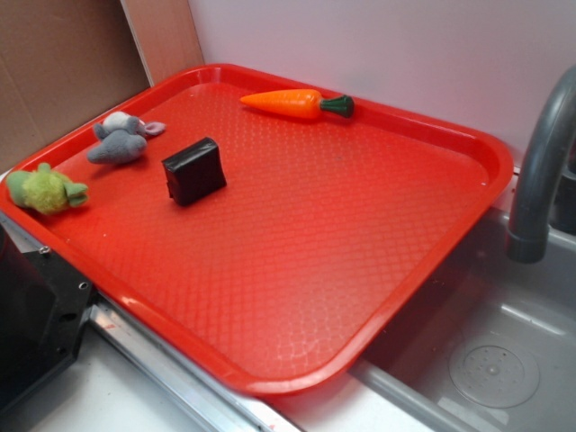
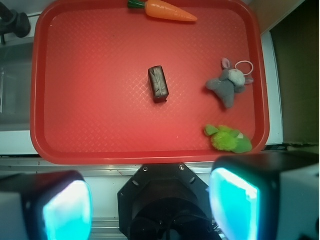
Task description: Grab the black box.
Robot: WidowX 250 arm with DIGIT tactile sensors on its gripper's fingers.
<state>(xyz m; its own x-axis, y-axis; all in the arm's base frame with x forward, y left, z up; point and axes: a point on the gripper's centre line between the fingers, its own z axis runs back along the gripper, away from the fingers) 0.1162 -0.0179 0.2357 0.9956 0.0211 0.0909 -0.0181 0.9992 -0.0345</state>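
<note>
From the wrist camera I see my pincer (image 2: 150, 202) spread wide, its two pale glowing fingertips (image 2: 67, 210) at the bottom of the frame, holding nothing and hanging off the near edge of the red textured plastic tray (image 2: 90, 130). The small glossy black rectangular box (image 2: 158, 84) lies near the tray's middle, at twelve o'clock from the pincer and well apart from it. A grey plush bunny (image 2: 229, 84) sits at three o'clock of the box, a green plush toy (image 2: 228, 139) at about four o'clock, and an orange plastic carrot (image 2: 167, 10) at twelve o'clock by the far rim.
</note>
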